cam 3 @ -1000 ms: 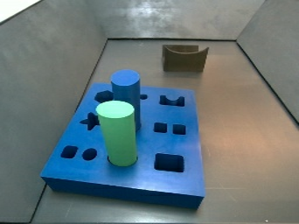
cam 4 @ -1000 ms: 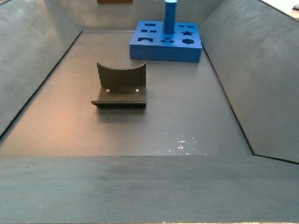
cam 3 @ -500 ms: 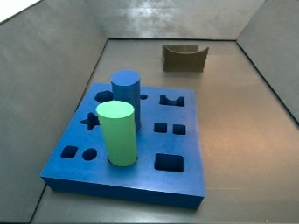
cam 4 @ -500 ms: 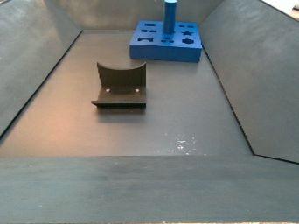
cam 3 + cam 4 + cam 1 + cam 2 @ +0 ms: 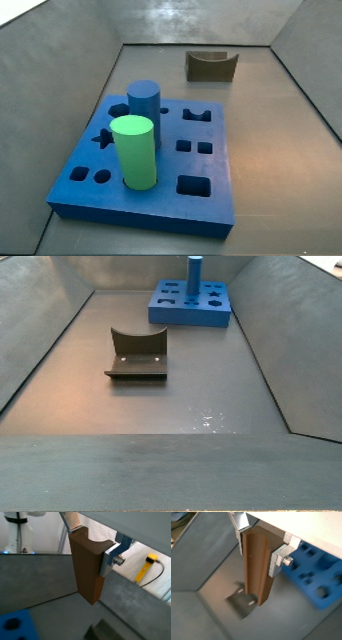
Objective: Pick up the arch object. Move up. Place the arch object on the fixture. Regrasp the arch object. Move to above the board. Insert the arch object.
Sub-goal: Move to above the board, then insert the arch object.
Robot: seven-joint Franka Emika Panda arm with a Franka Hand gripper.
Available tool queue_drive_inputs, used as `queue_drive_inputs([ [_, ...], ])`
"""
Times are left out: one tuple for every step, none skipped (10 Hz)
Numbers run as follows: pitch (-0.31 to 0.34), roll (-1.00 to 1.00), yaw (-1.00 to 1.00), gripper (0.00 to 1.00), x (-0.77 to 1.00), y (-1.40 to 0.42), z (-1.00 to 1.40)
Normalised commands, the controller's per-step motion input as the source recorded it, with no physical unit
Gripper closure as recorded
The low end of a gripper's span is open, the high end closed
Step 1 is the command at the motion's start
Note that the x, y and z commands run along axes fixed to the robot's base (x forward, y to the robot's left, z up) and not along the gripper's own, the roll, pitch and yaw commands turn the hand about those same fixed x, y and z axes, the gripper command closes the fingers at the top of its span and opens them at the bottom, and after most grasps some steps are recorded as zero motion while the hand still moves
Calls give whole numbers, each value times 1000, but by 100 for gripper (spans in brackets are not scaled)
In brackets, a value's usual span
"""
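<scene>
Opposed side views sharing board (image 5: pixel 201 170), fixture (image 5: pixel 138 354)

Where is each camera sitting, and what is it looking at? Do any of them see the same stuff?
Wrist view: rides on the arm, looks down along the gripper shut on the arch object; silver fingers show.
Wrist view: also on the arm, sees the gripper holding the arch object above the fixture, the board beside.
Side view: sits by the board, looks across it to the fixture; no robot shows.
Side view: sits at the opposite end, fixture near, board far; no robot shows.
Shared: both side views show board and fixture.
</scene>
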Motion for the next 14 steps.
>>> queue_drive_inputs([
  [-73,-1000,-144,100,-688,-1000,-34],
  [-73,-1000,-145,100,-604,-829,-29],
  [-87,-1000,-142,100,-341,-332,0],
  [-87,-1000,-138,100,-259,-202,-7],
  [-103,-1000,-128,100,-178,-66,2],
  [-113,-925,-116,100,-159,-36,6],
  [-108,-562,-51,100,-126,23,1],
  [-103,-434,-36,100,-114,30,5],
  [-82,-260,-19,100,-84,24,4],
  [0,0,0,100,0,-34,0],
  [81,4,-177,100,754,-174,-134],
  [31,0,-131,100,877,-163,-229],
  [7,0,-34,100,1000,-114,-320],
  [13,0,0,100,1000,0,-420],
])
